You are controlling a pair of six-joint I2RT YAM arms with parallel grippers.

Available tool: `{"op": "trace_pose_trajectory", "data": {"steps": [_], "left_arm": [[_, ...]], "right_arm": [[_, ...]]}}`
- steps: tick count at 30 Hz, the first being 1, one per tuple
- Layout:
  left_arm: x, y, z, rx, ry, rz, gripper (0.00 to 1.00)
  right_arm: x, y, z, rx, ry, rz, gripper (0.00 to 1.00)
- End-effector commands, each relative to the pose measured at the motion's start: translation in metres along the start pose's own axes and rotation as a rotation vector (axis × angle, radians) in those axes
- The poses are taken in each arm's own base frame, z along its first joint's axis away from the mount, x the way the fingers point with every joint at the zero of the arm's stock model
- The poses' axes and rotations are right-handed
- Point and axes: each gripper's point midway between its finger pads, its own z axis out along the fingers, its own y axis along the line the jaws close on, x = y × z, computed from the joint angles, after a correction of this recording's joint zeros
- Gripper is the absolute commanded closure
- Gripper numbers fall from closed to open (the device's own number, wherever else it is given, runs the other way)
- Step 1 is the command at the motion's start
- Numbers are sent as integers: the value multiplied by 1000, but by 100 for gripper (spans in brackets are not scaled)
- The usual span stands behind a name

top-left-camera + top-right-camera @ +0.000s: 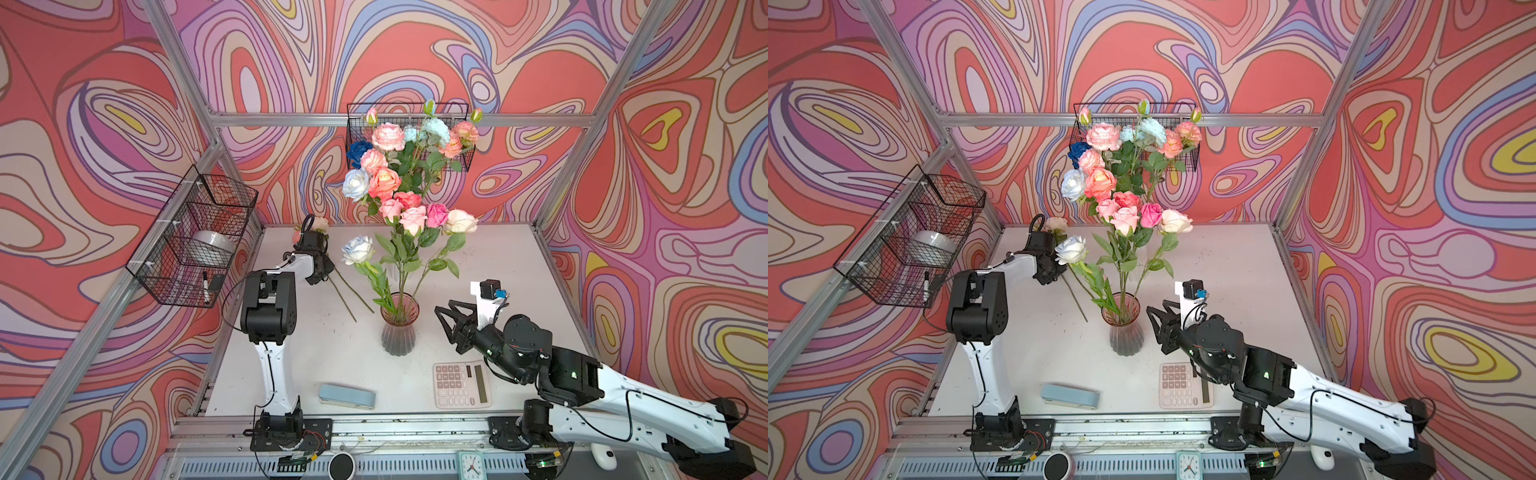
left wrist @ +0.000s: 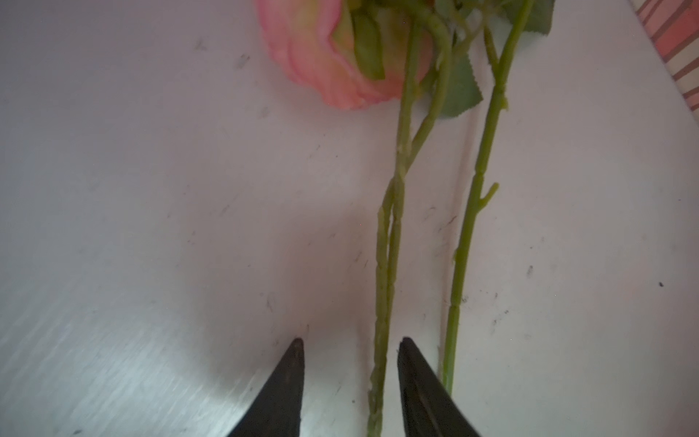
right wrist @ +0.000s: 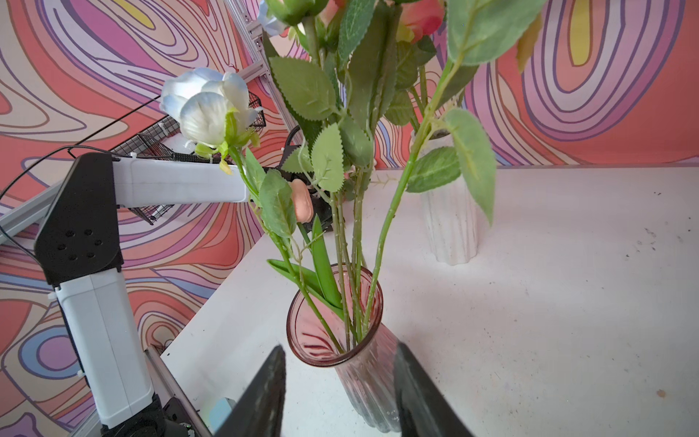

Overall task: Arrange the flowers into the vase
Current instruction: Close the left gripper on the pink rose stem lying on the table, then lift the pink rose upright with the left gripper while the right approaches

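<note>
My left pincer is open, straddling a stem that lies on the table, not gripping it. My right pincer gapes empty just beside the vase, where most flowers stand; two lie by my left

Probably a robot lab: aluminium frame, printed backdrop walls.

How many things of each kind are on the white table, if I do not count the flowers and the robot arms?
Vases: 2 (pink glass vase, white ribbed vase)
Calculator: 1
Pale blue stapler: 1
Total: 4
</note>
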Motion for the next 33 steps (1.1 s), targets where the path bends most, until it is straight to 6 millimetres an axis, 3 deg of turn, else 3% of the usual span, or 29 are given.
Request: {"op": "trace_pose_trajectory", "data": {"steps": [1,10,16,25,33], "left_arm": [[8,9,9,-46,50,-18,68],[6,9,2,-30,36,-14,94],[-1,5,-22,10,-12,-24,100],[-13,6,-98,97,-131,-62,100],[10,20,-170,213,-172,-123,100]], "right_arm": [[-4,-4,-3,19,-13,-8,53],[-10,-10,-10,31,-40,6,53],[-9,-13,-13,36,-43,8,53],[-11,-19,-18,53,-51,7,53],[-15,-21,-22,60,-68,13,53]]}}
